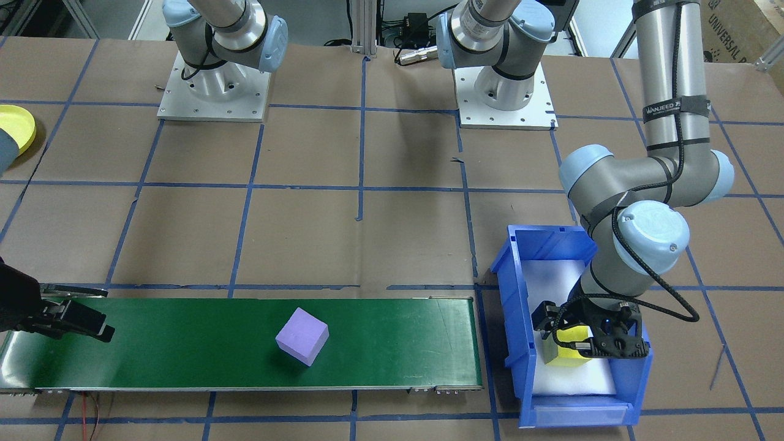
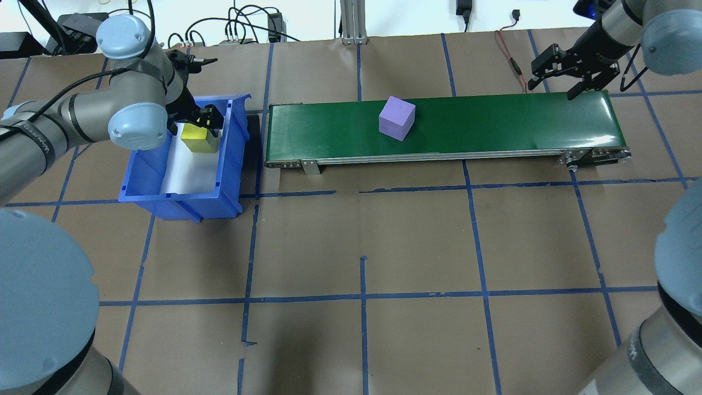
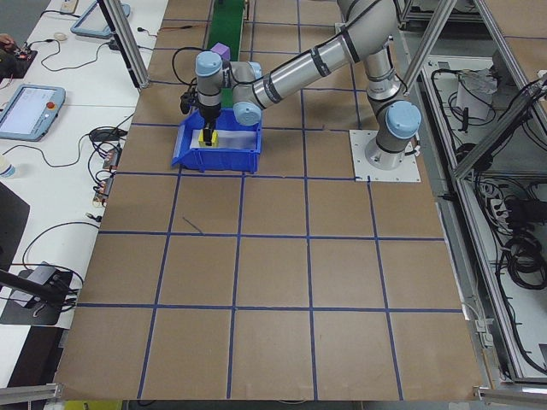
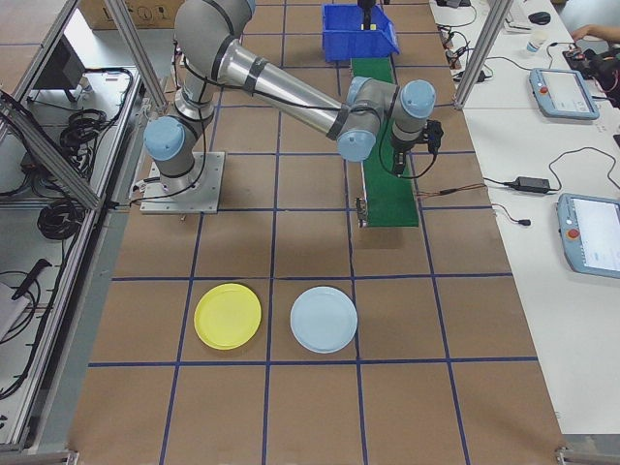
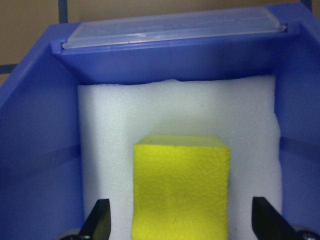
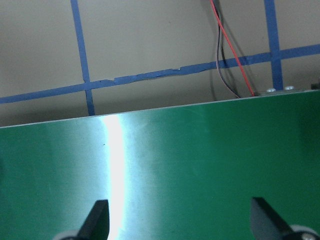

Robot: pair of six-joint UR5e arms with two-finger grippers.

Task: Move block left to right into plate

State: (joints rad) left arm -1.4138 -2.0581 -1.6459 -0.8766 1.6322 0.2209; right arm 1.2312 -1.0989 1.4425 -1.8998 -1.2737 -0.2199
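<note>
Running along the surface, the green conveyor (image 2: 444,129) carries the purple block (image 2: 397,118) mid-belt; the yellow plate (image 4: 228,316) lies well apart. Right gripper (image 2: 565,70), jaws apart, should await it. Left gripper (image 5: 182,225) straddles the yellow block (image 5: 180,187), jaws apart.

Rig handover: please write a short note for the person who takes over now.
Left end effector: open, down in the blue bin, straddling the yellow block, not yet closed.
Right end effector: open, empty, over the far end of the green conveyor.
Purple block: mid-conveyor, untouched.
Yellow plate: empty, beside a light blue plate.
Done: nothing delivered. Left: grasp the blocks and put them in the yellow plate.
</note>
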